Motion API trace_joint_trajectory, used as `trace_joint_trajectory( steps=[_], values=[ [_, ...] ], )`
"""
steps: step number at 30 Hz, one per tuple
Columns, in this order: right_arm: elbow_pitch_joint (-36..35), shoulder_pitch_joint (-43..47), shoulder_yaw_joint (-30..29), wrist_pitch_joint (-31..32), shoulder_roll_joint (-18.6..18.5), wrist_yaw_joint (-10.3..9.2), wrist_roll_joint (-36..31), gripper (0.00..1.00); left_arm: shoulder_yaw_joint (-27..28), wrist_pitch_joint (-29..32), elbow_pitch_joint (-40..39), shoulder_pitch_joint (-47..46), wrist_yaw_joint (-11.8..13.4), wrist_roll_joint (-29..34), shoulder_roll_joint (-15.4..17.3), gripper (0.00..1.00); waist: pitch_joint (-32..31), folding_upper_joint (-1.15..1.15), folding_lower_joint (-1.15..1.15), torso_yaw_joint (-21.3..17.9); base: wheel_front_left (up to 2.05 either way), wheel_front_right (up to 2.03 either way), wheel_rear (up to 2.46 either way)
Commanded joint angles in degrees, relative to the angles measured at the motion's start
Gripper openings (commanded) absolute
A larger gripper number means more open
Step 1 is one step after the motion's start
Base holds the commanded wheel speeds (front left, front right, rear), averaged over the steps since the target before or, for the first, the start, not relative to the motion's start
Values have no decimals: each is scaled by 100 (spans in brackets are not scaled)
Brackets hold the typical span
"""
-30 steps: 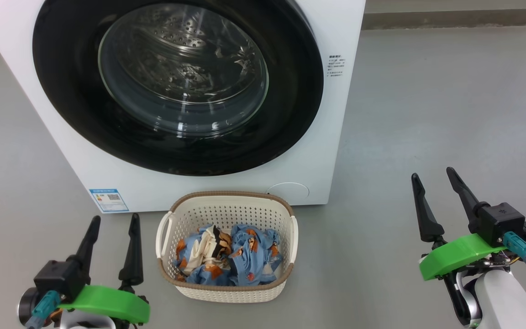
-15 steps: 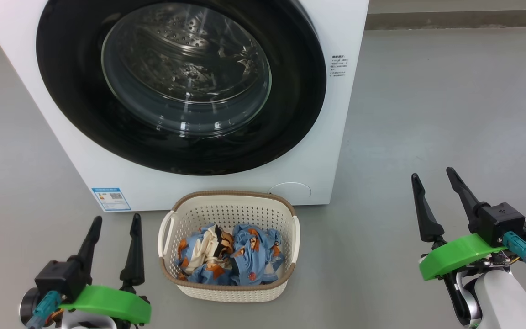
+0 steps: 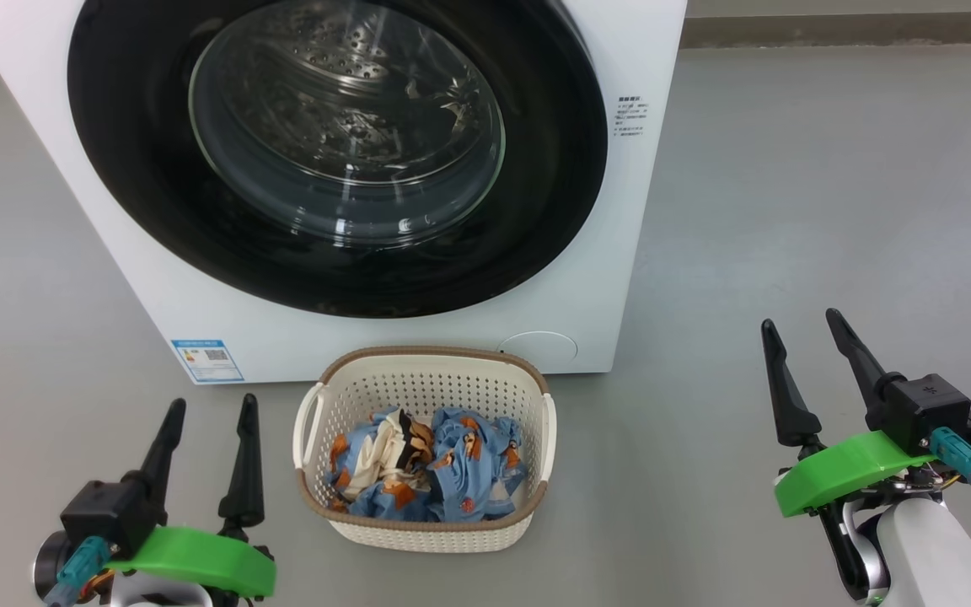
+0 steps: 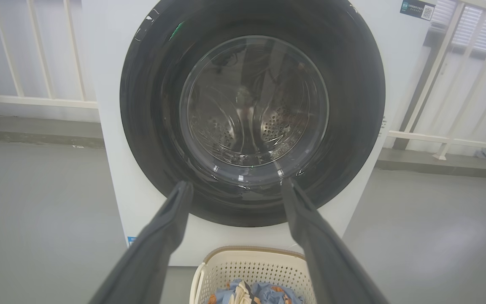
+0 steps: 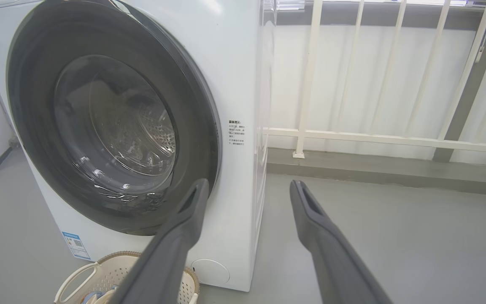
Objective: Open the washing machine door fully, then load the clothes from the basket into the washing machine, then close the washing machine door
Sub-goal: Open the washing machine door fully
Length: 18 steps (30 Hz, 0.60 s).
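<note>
Laundry day on hold: the washing machine door (image 3: pixel 342 143) sits only slightly open at the white front of the washing machine (image 3: pixel 620 253), so no loading can begin. The basket (image 3: pixel 426 539) stands on the floor (image 3: pixel 789 169) just in front, with the clothes (image 3: pixel 426 476) heaped inside, handy for transfer. The left pincer (image 3: pixel 211 403) and right pincer (image 3: pixel 798 320) hover on either side, spread wide and empty, apparently ready for the door.

Left gripper (image 4: pixel 235 185) fingers (image 4: pixel 163 236) spread wide, empty, pointing at slightly open washing machine door (image 4: pixel 150 105). Basket (image 4: pixel 251 266) holding clothes (image 4: pixel 268 292) sits just before washing machine (image 4: pixel 108 126).
</note>
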Motion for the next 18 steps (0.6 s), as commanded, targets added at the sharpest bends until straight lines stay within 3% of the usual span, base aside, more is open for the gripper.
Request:
trace_joint_trajectory(
  steps=[1, 18],
  values=[
    [-109, -198, 94, -70, -32, 31, 10, 100, 200, -26, -157, -108, 47, -31, 160, 100, 3, 0, 0, 5, 0, 0, 0],
    [-27, -359, -41, -70, -104, 31, 109, 100, 234, -39, -154, -161, 76, -43, 149, 100, 169, 0, 0, 111, 0, 0, 0]
  ],
)
